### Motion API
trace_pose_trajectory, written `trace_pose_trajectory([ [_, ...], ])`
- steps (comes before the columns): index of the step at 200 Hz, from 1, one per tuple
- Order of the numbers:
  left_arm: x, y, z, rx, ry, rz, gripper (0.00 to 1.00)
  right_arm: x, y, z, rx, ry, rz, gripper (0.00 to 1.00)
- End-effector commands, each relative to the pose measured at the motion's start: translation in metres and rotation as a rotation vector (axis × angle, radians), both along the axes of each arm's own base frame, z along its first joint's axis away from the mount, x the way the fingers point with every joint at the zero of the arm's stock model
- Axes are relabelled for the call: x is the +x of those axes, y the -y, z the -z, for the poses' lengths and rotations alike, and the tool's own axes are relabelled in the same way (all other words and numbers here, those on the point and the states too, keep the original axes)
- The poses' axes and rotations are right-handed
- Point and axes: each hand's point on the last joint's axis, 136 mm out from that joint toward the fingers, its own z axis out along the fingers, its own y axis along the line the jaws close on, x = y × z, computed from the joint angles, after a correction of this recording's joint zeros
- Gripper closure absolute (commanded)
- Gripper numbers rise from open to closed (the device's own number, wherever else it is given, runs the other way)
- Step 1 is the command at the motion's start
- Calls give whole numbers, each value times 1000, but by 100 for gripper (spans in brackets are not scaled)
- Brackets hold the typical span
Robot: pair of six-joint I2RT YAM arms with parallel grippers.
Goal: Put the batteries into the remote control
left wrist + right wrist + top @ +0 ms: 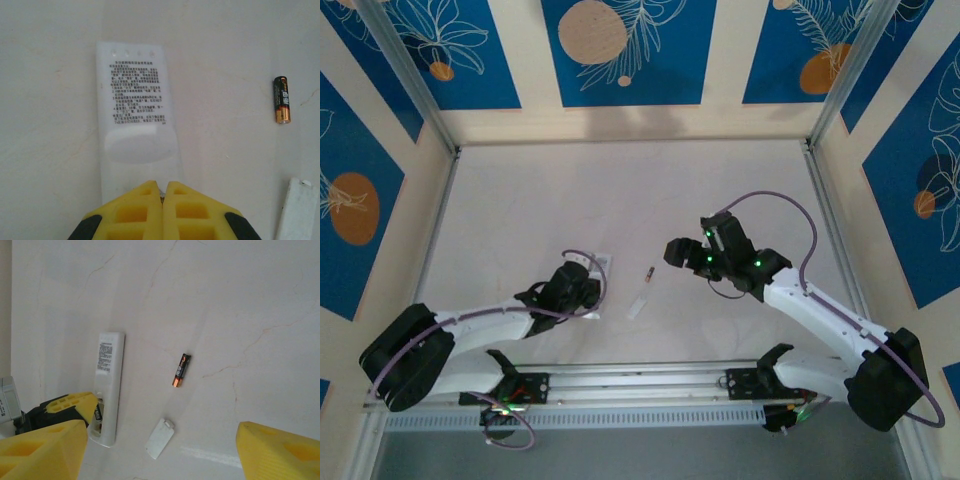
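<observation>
left claw (pixel 162 187) is shut, tips together, set on the near end of the remote (pixel 137 107), which lies back up on the table (pixel 520 200). in the right wrist view a first battery (pixel 98 415) seems to sit in the open bay there. right claw (pixel 682 252) hangs wide and empty. loose battery (pixel 647 272) lies just right of the remote, cover (pixel 638 305) nearer. likely job: seat the first battery. press straight down, gently, so the remote doesn't skid.
</observation>
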Motion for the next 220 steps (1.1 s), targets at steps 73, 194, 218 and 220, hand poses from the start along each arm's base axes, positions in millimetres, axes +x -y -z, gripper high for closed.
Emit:
trace_pose_trajectory([
  [73, -4, -4, -1, 74, 42, 53, 100, -1, -2, -4, 23, 1, -3, 21],
  [194, -16, -11, 12, 102, -5, 50, 100, -1, -1, -3, 32, -6, -1, 22],
  [218, -20, -14, 13, 121, -17, 53, 100, -2, -1, -3, 35, -8, -1, 21],
  [220, -20, -14, 13, 122, -16, 53, 100, -2, -1, -4, 36, -9, -1, 22],
])
